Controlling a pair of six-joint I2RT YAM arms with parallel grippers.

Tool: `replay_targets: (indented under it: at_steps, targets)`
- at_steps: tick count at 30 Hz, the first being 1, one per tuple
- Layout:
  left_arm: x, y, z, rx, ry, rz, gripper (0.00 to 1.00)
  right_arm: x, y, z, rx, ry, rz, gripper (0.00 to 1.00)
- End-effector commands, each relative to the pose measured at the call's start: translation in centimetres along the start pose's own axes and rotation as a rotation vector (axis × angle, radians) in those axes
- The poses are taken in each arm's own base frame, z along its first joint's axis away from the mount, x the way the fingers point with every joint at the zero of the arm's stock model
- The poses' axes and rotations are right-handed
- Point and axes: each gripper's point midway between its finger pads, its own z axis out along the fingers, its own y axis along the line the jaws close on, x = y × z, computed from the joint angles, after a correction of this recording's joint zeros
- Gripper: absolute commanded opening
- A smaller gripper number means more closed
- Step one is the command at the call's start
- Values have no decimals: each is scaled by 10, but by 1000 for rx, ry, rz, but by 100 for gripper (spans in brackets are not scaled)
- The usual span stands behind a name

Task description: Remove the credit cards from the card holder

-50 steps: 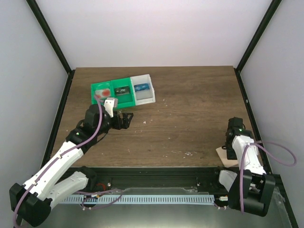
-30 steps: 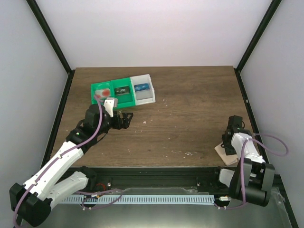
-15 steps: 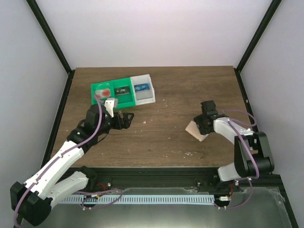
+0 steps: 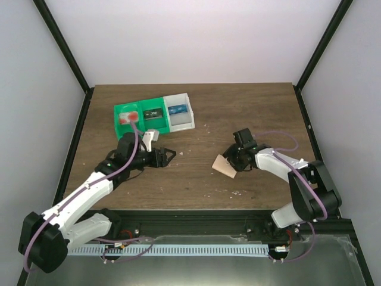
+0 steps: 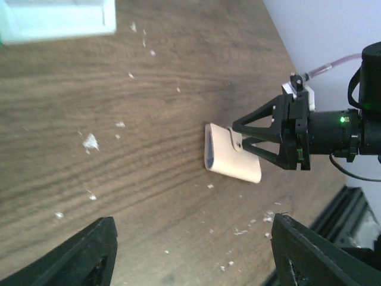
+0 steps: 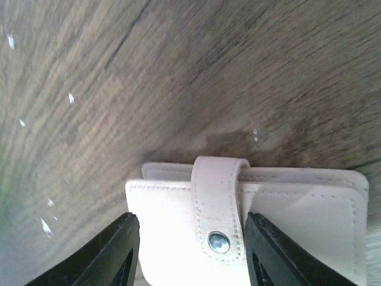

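The right gripper (image 4: 230, 158) is half open over the card holder (image 4: 223, 166). Its fingers stand apart on either side of the strap, and the tan holder sticks out past its fingertips, tilted, on the table (image 4: 256, 113). In the right wrist view the strap (image 6: 217, 196) folds over the holder's edge and is fastened with a metal snap (image 6: 218, 241).

The left gripper (image 4: 168, 155) is spread wide with nothing between its fingers. The holder lies straight ahead of it, well apart.

Beyond the left gripper, the red card (image 4: 128, 117) and dark card (image 4: 153, 113) lie in the green tray (image 4: 138, 106). The blue card (image 4: 177, 110) lies in the white tray (image 4: 181, 123). Their print is too small to read.
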Motion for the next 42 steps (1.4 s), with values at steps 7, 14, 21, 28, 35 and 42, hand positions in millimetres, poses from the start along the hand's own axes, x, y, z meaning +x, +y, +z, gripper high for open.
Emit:
replay_targets:
  at_steps: [7, 14, 21, 28, 35, 42]
  targets:
    - [24, -33, 31, 203, 109, -63, 64, 13, 5, -19, -106, -1, -513, 57]
    - [41, -37, 43, 226, 170, -136, 61, -5, 30, -33, -187, -51, -625, 58]
    - [51, -35, 45, 237, 194, -170, 60, -25, 20, -29, -191, -57, -615, 62]
    - [58, -33, 48, 234, 227, -199, 59, -10, -9, -15, -156, -2, -614, 66]
    - [65, -35, 49, 266, 248, -267, 60, -6, -36, -1, -85, 19, -617, 72]
    - [62, -29, 46, 230, 221, -269, 59, 10, -29, -10, -171, 62, -656, 69]
